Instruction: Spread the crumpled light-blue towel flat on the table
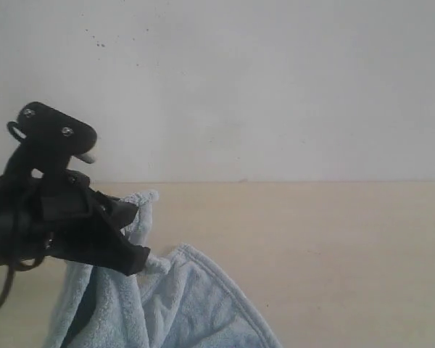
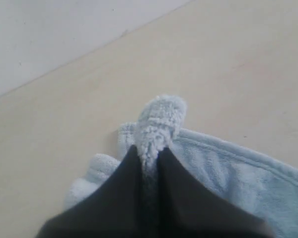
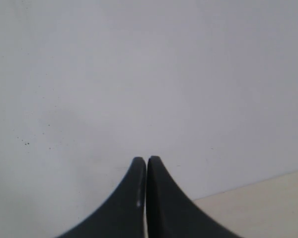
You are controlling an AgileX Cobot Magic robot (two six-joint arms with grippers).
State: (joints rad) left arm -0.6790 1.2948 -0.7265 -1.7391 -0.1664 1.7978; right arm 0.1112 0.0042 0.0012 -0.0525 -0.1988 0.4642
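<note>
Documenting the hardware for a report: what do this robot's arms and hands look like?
The left arm is matte black and blocky, with silver screw heads and a thin dark cable looping below. The left hand and right hand each have two smooth black fingers tapering to tips.

The left hand (image 1: 139, 255) is matte black with tapered fingers (image 2: 114, 198), silver screws (image 1: 67, 131) and a dangling black cable (image 1: 3, 290).
</note>
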